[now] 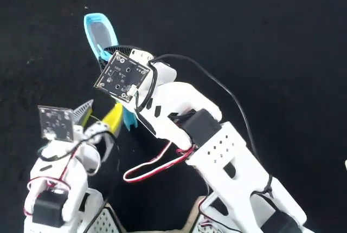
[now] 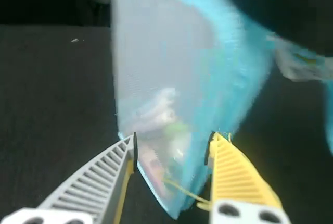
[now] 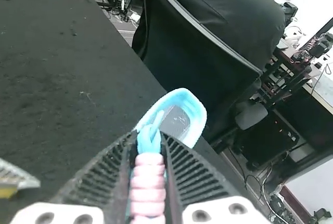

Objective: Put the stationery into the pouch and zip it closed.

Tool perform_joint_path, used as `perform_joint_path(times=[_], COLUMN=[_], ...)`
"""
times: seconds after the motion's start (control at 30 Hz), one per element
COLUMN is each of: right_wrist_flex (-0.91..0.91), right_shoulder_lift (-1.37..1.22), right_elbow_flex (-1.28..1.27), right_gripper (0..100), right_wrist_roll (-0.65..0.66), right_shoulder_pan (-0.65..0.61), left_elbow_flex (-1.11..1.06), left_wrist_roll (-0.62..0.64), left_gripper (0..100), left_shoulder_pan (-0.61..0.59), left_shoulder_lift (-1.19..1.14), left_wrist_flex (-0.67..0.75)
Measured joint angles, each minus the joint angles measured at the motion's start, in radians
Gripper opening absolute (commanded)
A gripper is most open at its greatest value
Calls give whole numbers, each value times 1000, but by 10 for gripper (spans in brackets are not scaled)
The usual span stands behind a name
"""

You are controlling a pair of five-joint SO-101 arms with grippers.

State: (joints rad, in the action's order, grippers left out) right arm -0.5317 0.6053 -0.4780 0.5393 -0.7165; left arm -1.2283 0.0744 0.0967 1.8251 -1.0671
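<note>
Nearest you, at about 7 o'clock on the black table, your left gripper points up toward 1 o'clock. Its grey finger and yellow finger stand fairly wide apart. The near end of the pouch is beyond their tips, not between them. Through the pouch's pale mesh face you can make out the stationery inside: a few light pen-like shapes and something green, blurred together.

A little farther out, your right arm comes in from 5 o'clock and lies over the middle of the pouch. A red-and-white cable loops under it. Your right gripper has its dark jaws drawn narrow on the zipper pull. That is a pink braided cord running between the fingers, ending in a blue tab at the tips. You cannot tell from these views how far along the zip sits.

Farthest out, the pouch's rounded blue-rimmed far end sticks out past the right gripper toward 11 o'clock, tilted and raised off the table. The pouch runs as one strip from there back toward the left gripper at 7 o'clock.
</note>
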Motion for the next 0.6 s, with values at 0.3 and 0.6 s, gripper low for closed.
perform_joint_path(times=[0.3,0.6], right_wrist_flex=[0,0], right_shoulder_lift=[0,0], right_elbow_flex=[25,25], right_gripper=[11,11], right_wrist_roll=[0,2], right_shoulder_pan=[-3,21], left_elbow_flex=[121,-26], left_wrist_roll=[-153,-157], left_gripper=[234,234], left_shoulder_pan=[137,-5], left_shoulder_lift=[2,0], left_wrist_flex=[-160,44])
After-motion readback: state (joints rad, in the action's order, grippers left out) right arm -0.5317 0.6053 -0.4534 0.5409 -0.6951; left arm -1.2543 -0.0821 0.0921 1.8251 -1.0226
